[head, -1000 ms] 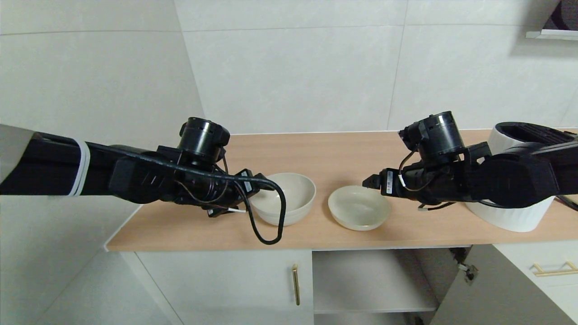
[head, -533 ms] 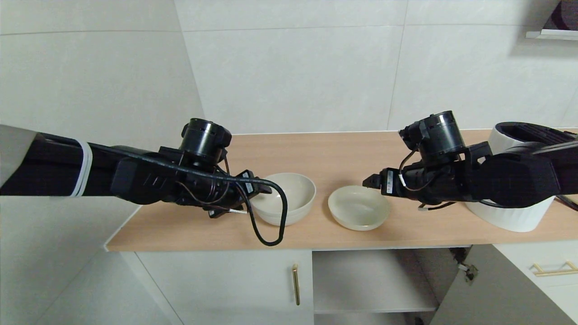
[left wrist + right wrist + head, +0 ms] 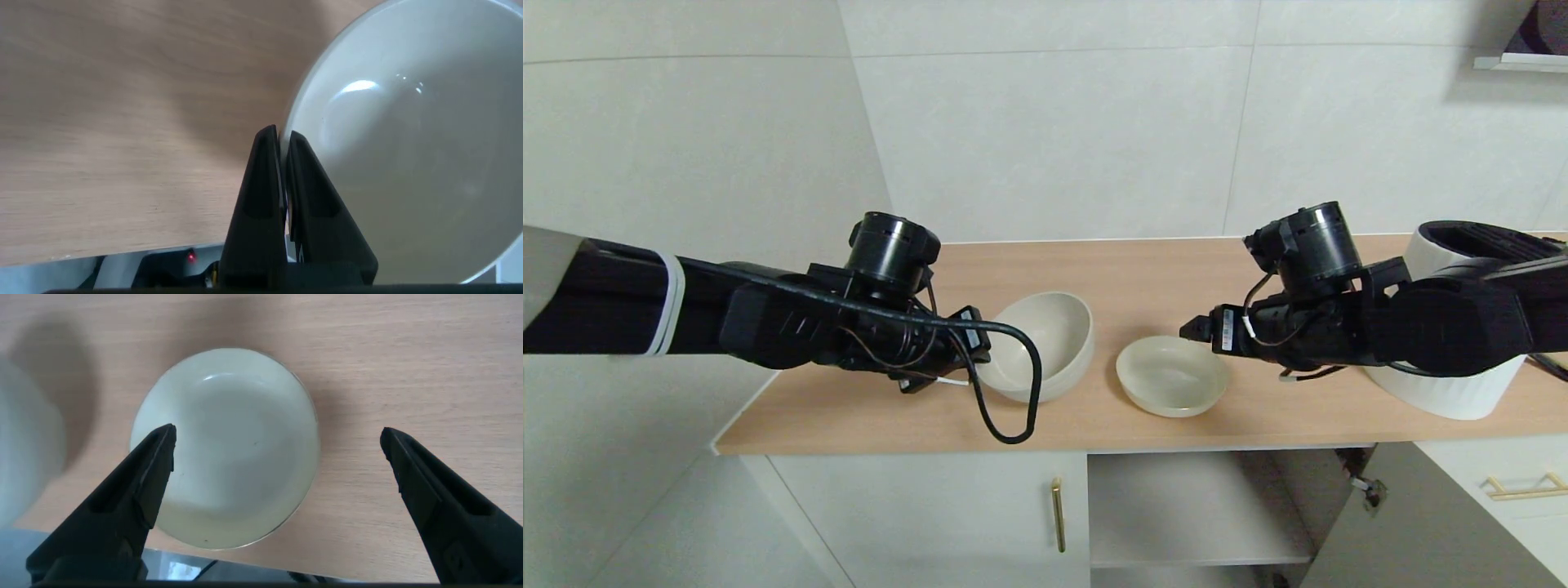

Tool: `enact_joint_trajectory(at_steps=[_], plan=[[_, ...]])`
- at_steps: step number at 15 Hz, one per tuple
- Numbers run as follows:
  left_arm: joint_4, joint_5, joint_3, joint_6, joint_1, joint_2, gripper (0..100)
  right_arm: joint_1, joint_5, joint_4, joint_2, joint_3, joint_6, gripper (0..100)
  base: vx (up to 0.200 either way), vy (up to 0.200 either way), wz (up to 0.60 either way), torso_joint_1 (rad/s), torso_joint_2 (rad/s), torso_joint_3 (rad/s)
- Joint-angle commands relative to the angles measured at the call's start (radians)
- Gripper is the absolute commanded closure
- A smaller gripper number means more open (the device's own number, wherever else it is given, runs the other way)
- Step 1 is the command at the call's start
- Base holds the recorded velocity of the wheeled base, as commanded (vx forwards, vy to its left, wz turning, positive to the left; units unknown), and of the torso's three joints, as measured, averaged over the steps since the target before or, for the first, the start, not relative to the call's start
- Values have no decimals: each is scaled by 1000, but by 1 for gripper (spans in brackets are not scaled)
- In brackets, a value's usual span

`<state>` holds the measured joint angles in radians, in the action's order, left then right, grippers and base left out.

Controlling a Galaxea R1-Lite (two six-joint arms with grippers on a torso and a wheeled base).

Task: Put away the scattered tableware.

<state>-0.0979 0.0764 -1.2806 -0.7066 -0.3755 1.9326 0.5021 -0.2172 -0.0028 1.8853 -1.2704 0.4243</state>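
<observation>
Your left jaws are shut tight on the left rim of the deep bowl (image 3: 1045, 347), which is tipped: its right rim is raised and its mouth is turned toward your left arm (image 3: 784, 327). The left wrist view shows the two fingers (image 3: 265, 188) pinched together at the rim. In the head view the looping cable (image 3: 1013, 392) and the wrist cover that spot. From the head view you cannot tell whether the bowl's underside touches the tabletop (image 3: 1143, 269).

Your right jaws are spread wide and hold nothing. They hang above the shallow bowl (image 3: 225, 445), which sits flat on the tabletop. In the right wrist view it lies between the two fingers (image 3: 139, 506). The head view places the tip just over the bowl's far rim.

The two bowls are close beside each other but apart, and both lie toward the near edge of the tabletop. Bare wood runs behind them to the tiled wall (image 3: 1054, 139). The tabletop's left edge lies under your left arm. A white ribbed container (image 3: 1462, 392) stands at the right, behind your right arm (image 3: 1445, 327). Below the near edge, a cabinet compartment (image 3: 1201, 506) stands open, with its door (image 3: 1413, 523) swung out on the right.
</observation>
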Motion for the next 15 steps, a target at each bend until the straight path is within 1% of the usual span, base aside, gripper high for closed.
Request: enact_joint_trajectory(at_steps=[1, 3, 4, 15], plan=[[0, 0, 1, -1, 0, -9, 100, 1, -45, 0, 35, -7, -4, 0, 0, 0, 0, 0, 0, 0], [0, 0, 1, -1, 0, -12, 100, 3, -125, 0, 84, -32, -7, 0, 0, 0, 0, 0, 0, 0], [0, 0, 1, -1, 0, -12, 100, 3, -139, 0, 97, -33, -7, 0, 0, 0, 0, 0, 0, 0], [0, -1, 1, 2, 0, -12, 100, 15, -134, 29, 140, -26, -24, 0, 0, 0, 0, 0, 0, 0]])
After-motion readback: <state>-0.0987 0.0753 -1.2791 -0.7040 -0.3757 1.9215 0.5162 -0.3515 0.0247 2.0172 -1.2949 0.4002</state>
